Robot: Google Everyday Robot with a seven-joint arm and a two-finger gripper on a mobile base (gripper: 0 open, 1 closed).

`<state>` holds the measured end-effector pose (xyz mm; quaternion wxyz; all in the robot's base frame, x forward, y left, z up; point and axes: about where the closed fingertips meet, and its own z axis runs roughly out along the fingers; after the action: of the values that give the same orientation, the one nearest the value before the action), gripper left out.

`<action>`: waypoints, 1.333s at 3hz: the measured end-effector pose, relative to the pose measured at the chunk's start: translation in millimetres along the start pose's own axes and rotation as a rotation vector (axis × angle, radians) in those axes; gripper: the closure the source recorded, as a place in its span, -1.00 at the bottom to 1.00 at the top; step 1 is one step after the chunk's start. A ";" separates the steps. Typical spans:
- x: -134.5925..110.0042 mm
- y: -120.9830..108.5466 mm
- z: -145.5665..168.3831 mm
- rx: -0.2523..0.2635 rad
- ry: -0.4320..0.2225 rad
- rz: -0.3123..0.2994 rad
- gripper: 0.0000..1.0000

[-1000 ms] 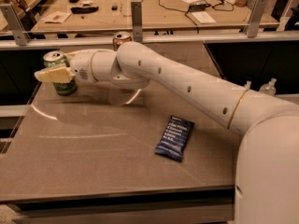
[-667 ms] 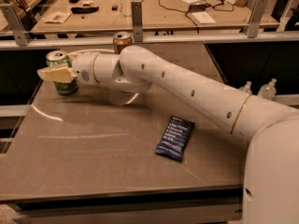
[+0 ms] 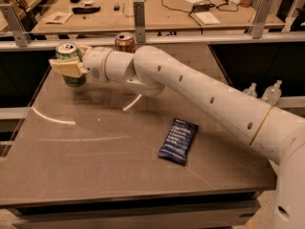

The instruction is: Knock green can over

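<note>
— Where is the green can (image 3: 68, 50)?
— At ten o'clock just above the table (image 3: 95, 147), upright. The gripper (image 3: 66, 65) is there too, its fingers (image 3: 69, 69) clasped round the can.
— So is anything done?
— Contact is made, I'd say. The tipping is left. The orange can (image 3: 125, 42) stands apart at twelve o'clock.

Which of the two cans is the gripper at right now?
The green can, upright just above the table's far left; the gripper overlaps its front. The gold-orange can stands apart to the right, behind the arm.
</note>
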<state>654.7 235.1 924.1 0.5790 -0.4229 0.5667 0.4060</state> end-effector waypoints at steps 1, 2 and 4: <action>-24.8 -7.3 -18.9 -0.017 -0.005 -0.107 1.00; -43.9 -9.0 -38.0 -0.025 -0.014 -0.258 1.00; -66.4 -7.6 -68.1 0.071 -0.055 -0.618 1.00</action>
<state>638.7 168.7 990.7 0.7047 -0.5433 0.4092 0.2021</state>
